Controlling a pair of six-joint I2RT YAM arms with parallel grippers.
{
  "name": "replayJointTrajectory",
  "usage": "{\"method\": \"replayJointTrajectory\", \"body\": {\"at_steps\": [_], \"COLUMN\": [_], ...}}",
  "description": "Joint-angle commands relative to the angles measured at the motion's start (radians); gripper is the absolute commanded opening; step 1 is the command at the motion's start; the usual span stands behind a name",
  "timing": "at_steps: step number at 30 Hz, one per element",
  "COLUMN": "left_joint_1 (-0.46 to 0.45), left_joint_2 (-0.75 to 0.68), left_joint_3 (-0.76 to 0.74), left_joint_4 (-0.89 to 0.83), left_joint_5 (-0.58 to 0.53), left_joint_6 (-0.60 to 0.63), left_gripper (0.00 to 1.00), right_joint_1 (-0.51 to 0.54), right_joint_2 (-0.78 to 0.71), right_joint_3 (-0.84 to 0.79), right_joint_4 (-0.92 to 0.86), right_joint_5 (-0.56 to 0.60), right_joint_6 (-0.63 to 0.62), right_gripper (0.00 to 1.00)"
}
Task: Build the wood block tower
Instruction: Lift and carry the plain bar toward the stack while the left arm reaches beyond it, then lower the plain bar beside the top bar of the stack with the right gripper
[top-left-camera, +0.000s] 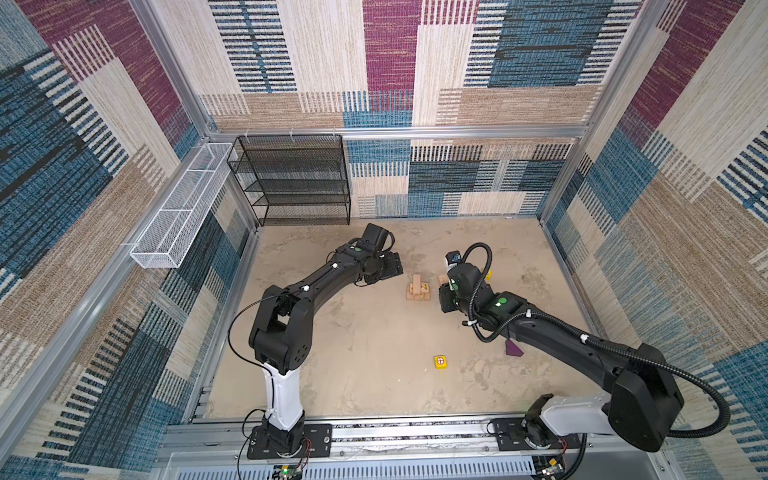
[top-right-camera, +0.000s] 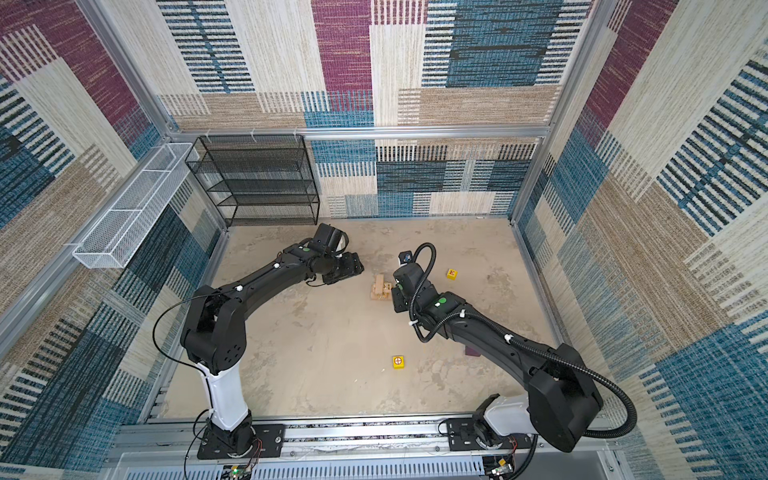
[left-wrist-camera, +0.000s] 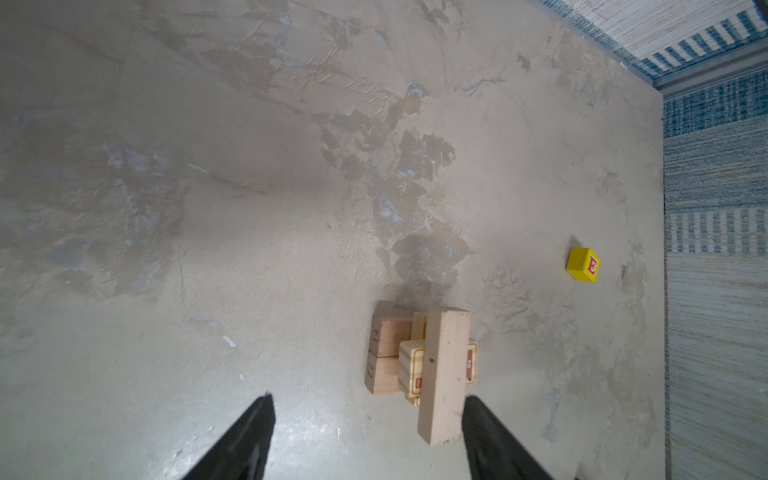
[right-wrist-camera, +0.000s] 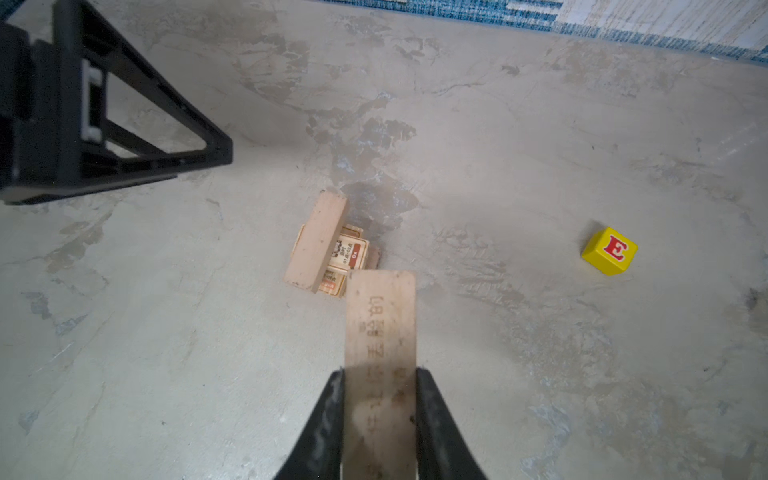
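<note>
The tower (top-left-camera: 417, 289) (top-right-camera: 381, 287) is a low stack of tan planks at mid-floor, with one plain plank (left-wrist-camera: 444, 374) (right-wrist-camera: 318, 241) lying across printed ones. My right gripper (right-wrist-camera: 379, 374) (top-left-camera: 445, 291) is shut on a tan plank with dark print (right-wrist-camera: 380, 320), held just right of the stack and above the floor. To the stack's left, my left gripper (left-wrist-camera: 368, 401) (top-left-camera: 388, 268) is open and holds nothing. One yellow cube marked E (top-right-camera: 452, 274) (right-wrist-camera: 610, 250) (left-wrist-camera: 583, 264) lies beyond the right wrist. A second yellow cube (top-left-camera: 441, 362) (top-right-camera: 398, 361) sits nearer the front. The purple wedge (top-left-camera: 513, 348) peeks out beside the right forearm.
A black mesh shelf (top-left-camera: 293, 180) stands at the back left against the wall. On the left wall hangs a white wire basket (top-left-camera: 180, 208). Patterned walls close in the beige floor (top-left-camera: 353, 353) on three sides, and the arm bases sit on a rail along the front.
</note>
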Motion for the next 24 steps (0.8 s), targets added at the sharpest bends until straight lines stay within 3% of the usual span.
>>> {"method": "replayJointTrajectory", "body": {"at_steps": [1, 8, 24], "left_joint_1": [-0.002, -0.005, -0.005], "left_joint_2": [0.021, 0.062, 0.08], "left_joint_3": [0.095, 0.295, 0.254], "left_joint_4": [-0.106, -0.235, -0.218], "left_joint_5": [0.052, 0.074, 0.127], "left_joint_6": [0.089, 0.198, 0.277], "left_gripper": [0.76, 0.75, 0.75], "right_joint_1": [-0.006, -0.009, -0.034], "right_joint_2": [-0.004, 0.015, 0.128], "right_joint_3": [0.018, 0.06, 0.082], "right_joint_4": [0.006, -0.01, -0.016], "right_joint_5": [-0.022, -0.01, -0.008], "right_joint_6": [0.028, 0.042, 0.144], "right_gripper": [0.0, 0.0, 0.0]}}
